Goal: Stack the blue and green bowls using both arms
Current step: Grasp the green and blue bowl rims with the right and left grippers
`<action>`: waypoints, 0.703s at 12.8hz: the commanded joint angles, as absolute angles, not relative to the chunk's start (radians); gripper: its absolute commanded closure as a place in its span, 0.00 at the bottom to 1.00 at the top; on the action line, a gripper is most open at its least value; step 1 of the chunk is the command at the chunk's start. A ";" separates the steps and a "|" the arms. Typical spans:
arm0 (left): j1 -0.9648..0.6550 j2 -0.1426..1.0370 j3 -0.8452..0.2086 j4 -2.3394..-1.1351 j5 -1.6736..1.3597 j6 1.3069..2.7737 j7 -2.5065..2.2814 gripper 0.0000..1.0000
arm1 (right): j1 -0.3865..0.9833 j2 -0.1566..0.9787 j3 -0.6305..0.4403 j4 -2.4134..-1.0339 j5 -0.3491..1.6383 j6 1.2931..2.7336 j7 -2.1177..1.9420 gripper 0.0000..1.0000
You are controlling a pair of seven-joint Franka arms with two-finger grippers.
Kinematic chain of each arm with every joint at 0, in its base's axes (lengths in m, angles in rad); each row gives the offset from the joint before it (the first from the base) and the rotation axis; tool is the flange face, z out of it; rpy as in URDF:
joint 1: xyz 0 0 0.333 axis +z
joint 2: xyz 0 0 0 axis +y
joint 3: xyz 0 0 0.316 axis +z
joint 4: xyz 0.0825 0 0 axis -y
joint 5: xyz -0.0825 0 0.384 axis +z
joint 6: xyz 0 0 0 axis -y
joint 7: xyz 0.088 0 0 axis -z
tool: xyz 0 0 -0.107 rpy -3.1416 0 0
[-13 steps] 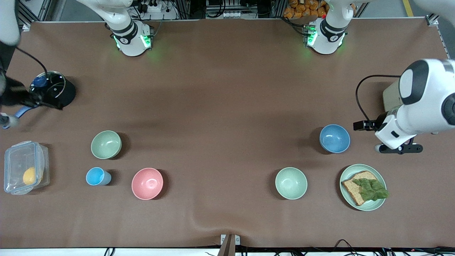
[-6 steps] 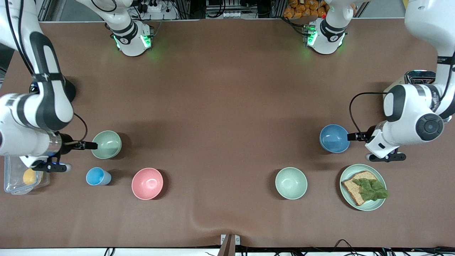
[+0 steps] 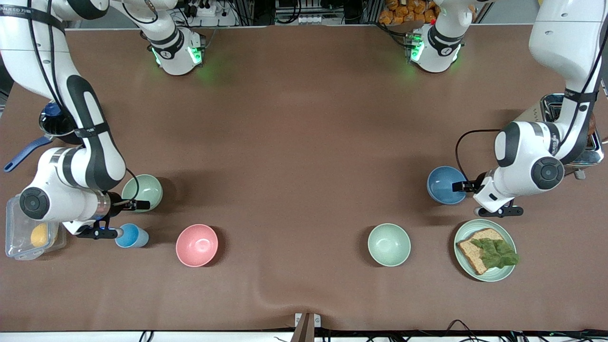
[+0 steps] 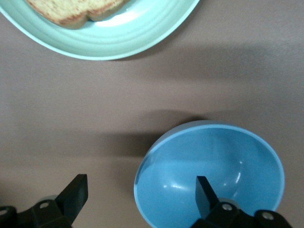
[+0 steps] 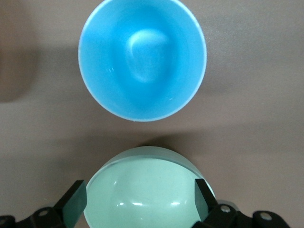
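The round matte blue bowl [image 3: 444,185] at the left arm's end and the sage-green bowl [image 3: 142,192] at the right arm's end, seemingly light, rigid and best pinched by the rim, are each straddled by an open, empty left gripper [image 4: 142,192] and right gripper [image 5: 140,199].

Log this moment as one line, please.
phase: reaching | left gripper: open, straddling round matte blue bowl rim | right gripper: open, over round sage-green bowl

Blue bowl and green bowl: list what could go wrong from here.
The left gripper is open with one finger inside the blue bowl and one outside; closing off-centre could tip it. The right gripper is open over the green bowl, and the small blue cup beside it could get knocked.
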State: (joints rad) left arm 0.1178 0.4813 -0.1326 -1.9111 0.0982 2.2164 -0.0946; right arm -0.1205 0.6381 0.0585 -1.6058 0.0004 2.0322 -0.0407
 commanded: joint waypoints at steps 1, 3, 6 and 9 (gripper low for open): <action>0.127 0.488 -0.138 -1.936 0.124 2.256 -0.114 0.09 | -0.146 0.646 0.058 -1.589 -0.003 2.020 -0.096 0.00; 0.127 0.489 -0.138 -1.936 0.123 2.258 -0.114 0.22 | -0.166 0.646 0.060 -1.606 -0.003 2.016 -0.132 0.00; 0.127 0.499 -0.138 -1.936 0.123 2.258 -0.114 0.56 | -0.175 0.646 0.058 -1.649 -0.003 2.022 -0.184 0.00; 0.126 0.502 -0.138 -1.934 0.123 2.260 -0.114 0.83 | -0.192 0.663 0.058 -1.660 -0.003 2.037 -0.207 0.00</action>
